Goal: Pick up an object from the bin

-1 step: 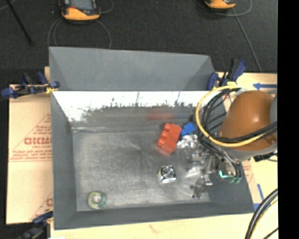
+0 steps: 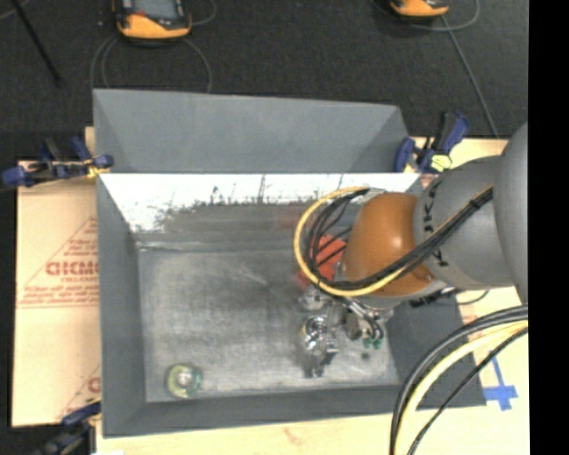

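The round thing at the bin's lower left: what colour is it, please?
The round thing is pale green, camera view.

A dark floor (image 2: 267, 53) lies beyond the grey bin (image 2: 116, 293). Two orange and black things sit on the floor at the far edge, one at the view's left (image 2: 153, 18) and one further right (image 2: 418, 7). A small round green and white thing (image 2: 183, 380) lies alone in the bin's near left corner.

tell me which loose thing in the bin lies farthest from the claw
The small round pale-green thing in the lower-left corner, alone on the floor. The red thing lies far closer to the claw, partly behind the orange cover.
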Controlling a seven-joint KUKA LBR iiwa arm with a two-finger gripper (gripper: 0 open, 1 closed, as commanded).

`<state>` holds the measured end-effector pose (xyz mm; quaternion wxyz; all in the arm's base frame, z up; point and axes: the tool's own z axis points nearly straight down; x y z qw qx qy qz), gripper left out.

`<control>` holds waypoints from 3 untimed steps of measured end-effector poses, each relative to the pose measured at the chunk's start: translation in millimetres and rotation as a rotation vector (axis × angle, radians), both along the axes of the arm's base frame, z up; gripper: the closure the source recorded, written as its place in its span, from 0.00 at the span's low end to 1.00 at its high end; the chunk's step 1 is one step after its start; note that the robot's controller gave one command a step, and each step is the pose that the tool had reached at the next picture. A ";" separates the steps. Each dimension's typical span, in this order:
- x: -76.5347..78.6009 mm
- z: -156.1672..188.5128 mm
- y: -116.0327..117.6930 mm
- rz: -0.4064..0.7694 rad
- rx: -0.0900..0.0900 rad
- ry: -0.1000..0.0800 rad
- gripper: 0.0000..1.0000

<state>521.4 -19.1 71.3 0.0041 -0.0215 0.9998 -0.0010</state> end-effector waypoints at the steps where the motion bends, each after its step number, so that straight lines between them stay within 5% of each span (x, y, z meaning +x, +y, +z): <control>1: 42.3 6.7 -36.3 0.295 -0.002 0.002 0.00; 2: 31.9 3.9 -28.6 0.297 -0.004 -0.012 0.00; 3: 32.4 5.3 -28.2 0.300 -0.004 -0.010 1.00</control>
